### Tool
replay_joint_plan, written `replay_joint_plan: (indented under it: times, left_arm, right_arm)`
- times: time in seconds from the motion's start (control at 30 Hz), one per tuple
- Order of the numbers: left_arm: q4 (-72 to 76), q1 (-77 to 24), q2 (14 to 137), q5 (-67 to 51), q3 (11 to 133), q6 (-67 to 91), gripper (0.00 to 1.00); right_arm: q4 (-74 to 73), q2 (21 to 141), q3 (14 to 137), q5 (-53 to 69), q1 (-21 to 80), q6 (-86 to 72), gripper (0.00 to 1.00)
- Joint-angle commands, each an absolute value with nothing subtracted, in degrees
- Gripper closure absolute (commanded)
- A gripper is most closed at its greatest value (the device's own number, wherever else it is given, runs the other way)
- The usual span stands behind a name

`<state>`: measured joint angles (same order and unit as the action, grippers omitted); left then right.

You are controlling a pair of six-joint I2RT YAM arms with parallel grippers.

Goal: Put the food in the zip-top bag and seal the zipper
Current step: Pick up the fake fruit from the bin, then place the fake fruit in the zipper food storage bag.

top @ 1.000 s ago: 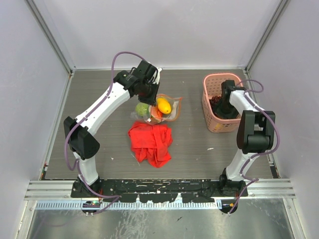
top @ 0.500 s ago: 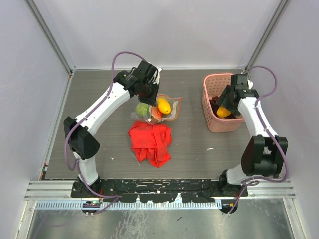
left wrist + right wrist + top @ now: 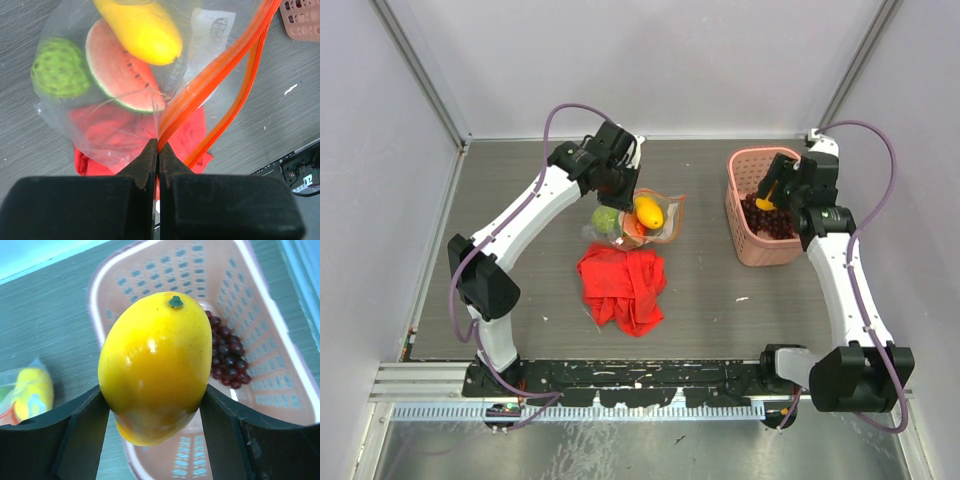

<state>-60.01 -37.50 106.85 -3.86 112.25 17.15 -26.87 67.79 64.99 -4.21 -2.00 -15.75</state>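
Fingers [image 3: 145, 167] of the left gripper [image 3: 158, 150] pinch together on the zip-top bag [image 3: 115, 132] beside its zipper [image 3: 220, 75]; limp, crinkly film, best held by that stiffer strip; watermelon slice [image 3: 120, 70], green fruit [image 3: 57, 67] and yellow fruit [image 3: 142, 27] sit inside. Right wrist: the right gripper [image 3: 155, 407] clamps a mango [image 3: 155, 360], smooth, probably slippery, above the pink basket [image 3: 272, 340] holding grapes [image 3: 227, 357]. From above, the left arm [image 3: 530, 215] reaches forward to the bag, mid-table [image 3: 720, 300]; the right arm [image 3: 845, 265] stretches over the basket.
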Motion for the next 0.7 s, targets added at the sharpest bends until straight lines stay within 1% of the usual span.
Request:
replay_joint_plan:
  times: [0.0,0.23,0.33,0.67]
  left_arm:
    - [-58.9,-37.52,104.84,-4.19,113.97,16.83,1.0]
    - [-59.78,-37.5,105.69,-3.97,115.19,16.83,1.0]
    - [-59.85,-37.52,106.02,-4.72,115.7,17.17,1.0]
    - [-59.8,-37.53,107.16,-7.35,116.67,18.98,1.0]
  right_arm:
    - [-18.33,63.62,64.65,-0.23,1.98,-13.22,0.82]
    - [-9.14,61.51,60.21,1.28,10.25,-13.73,0.83]
    - [-3.33,61.05,56.64,1.3,14.34,-15.79,0.86]
    - [15.98,61.64,44.85,-4.86,27.1,-22.72,0.87]
